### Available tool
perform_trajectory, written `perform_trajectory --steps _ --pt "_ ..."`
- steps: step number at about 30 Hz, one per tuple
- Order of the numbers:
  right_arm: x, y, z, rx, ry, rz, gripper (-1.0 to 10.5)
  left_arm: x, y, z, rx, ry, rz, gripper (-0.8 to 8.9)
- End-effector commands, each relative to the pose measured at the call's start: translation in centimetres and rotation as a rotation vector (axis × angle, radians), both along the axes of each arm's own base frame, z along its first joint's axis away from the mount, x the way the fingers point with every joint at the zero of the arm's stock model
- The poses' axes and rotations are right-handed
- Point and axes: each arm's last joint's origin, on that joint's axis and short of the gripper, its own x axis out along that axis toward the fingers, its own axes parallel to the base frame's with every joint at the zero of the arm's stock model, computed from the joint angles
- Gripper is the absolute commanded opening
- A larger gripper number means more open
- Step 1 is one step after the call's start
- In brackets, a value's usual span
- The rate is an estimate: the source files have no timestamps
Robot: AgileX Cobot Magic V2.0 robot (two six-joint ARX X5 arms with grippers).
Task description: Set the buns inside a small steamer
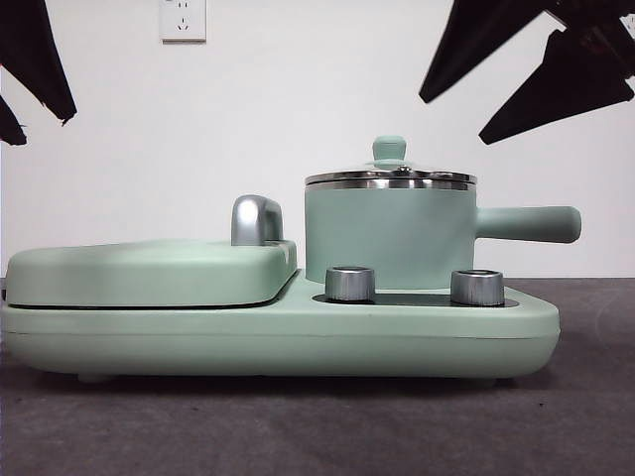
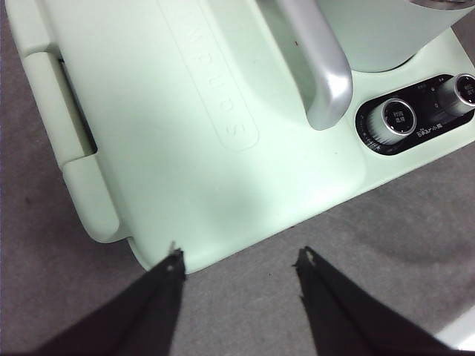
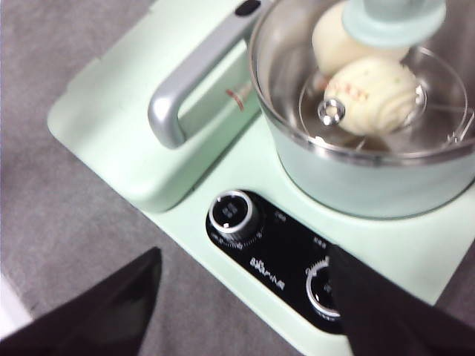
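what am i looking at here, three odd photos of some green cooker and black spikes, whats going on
This is a two-armed robot at a table; each arm ends in a gripper of two black jaws. The level picture comes from a low camera looking across the table; the other two come from cameras on the arms' wrists, looking down.

On the grey table sits a mint green cooker with two knobs. It carries a flat grill lid with a chrome handle, and a small steamer, a pot with a long side handle. Through its glass lid you can see two white buns inside.

The left gripper hangs open over the cooker's front edge by the grill lid. The right gripper hangs open near the knobs. Neither holds anything.
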Motion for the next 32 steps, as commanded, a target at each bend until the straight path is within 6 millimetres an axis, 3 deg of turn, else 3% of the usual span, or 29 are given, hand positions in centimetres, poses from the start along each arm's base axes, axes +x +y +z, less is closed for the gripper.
perform_trajectory --steps 1,24,27,32 --pt "0.1 0.3 0.5 0.007 -0.017 0.015 -0.2 0.1 -0.1 0.3 -0.013 -0.007 0.007 0.03" --pt "0.2 0.4 0.7 0.037 -0.028 0.042 0.2 -0.2 0.5 0.1 0.012 -0.044 -0.015 0.19" --pt "0.2 0.4 0.7 0.037 -0.028 0.042 0.2 -0.1 1.4 -0.9 -0.065 -0.241 0.037 0.19" --pt "0.2 0.4 0.7 0.037 -0.028 0.042 0.2 -1.9 4.0 -4.9 -0.196 -0.649 0.164 0.19"
